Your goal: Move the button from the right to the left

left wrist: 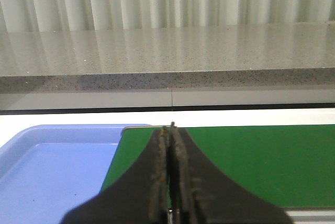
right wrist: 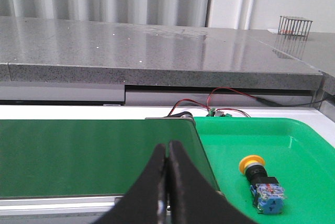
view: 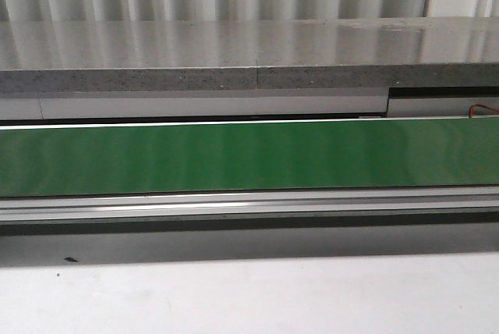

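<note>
Right gripper [right wrist: 167, 182]: jaws closed, empty, left gripper [left wrist: 170, 182] likewise; button [right wrist: 261, 185] on its side in green tray [right wrist: 314, 150]; risk: round cap rolling from a pinch.

The green belt [view: 249, 156] runs bare across the front view from 9 to 3 o'clock, its whole surface open above. Behind it, at 12 o'clock, the grey counter [view: 249, 57] overhangs as a long ledge and closes off the far side. Off the belt's right end, the green tray [right wrist: 293, 145] holds only the button [right wrist: 261, 185], lying on its side with open floor around it; red and black wires [right wrist: 220, 103] crowd its far rim. At the left end, the blue tray [left wrist: 52, 166] lies open.
</note>
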You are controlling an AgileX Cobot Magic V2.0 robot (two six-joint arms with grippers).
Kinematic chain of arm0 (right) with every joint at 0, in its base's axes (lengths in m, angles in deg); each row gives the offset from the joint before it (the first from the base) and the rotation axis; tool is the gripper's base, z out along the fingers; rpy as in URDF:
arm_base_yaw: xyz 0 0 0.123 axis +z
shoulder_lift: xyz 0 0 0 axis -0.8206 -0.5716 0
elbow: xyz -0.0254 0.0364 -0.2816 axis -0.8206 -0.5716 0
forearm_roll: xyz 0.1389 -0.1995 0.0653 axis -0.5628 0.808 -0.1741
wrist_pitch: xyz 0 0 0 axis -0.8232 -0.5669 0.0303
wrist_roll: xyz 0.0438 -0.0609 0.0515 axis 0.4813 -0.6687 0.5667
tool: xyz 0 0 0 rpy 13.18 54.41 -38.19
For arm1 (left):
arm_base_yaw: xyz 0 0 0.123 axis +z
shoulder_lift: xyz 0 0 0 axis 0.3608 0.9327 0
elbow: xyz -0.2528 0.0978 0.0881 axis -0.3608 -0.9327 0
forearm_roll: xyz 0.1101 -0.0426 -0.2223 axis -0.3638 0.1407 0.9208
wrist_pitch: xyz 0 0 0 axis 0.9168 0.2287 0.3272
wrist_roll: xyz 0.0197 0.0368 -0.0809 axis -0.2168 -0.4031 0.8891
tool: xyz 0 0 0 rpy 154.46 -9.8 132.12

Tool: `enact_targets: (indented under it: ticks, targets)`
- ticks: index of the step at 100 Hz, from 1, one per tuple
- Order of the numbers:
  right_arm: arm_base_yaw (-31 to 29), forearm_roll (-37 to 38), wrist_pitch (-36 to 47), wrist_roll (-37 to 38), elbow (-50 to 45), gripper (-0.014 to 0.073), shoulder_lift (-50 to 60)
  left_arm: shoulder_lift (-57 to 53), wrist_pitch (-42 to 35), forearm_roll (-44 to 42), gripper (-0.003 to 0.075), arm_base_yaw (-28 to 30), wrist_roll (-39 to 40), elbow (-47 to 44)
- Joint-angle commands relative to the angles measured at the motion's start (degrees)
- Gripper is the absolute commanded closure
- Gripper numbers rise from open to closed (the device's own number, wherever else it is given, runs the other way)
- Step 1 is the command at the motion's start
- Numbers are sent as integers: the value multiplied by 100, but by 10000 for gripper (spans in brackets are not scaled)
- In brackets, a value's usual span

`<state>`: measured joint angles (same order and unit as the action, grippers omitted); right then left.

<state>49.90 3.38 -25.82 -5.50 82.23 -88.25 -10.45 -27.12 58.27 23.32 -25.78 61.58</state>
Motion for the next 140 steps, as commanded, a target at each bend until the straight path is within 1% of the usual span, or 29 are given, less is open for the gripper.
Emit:
enact_targets:
  ticks: [1, 74, 90, 111, 132, 140]
  targets:
    - [-14, 35, 458, 7, 119, 662, 115, -188, -428, 19, 741, -39, 51, -222]
    - [-14, 35, 458, 7, 124, 662, 115, -188, -428, 19, 741, -39, 51, -222]
    - [-14, 55, 289, 7, 440, 662, 111, -188, -428, 19, 741, -39, 51, -222]
    - [-14, 55, -391, 7, 1257, 662, -42, -188, -428, 19, 741, -39, 51, -222]
    - [-14, 55, -1653, 7, 2263, 662, -817, -188, -428, 19, 741, -39, 51, -222]
    - [-14, 55, -2298, 7, 2647, 662, -1210, -188, -428, 19, 741, -39, 51, -222]
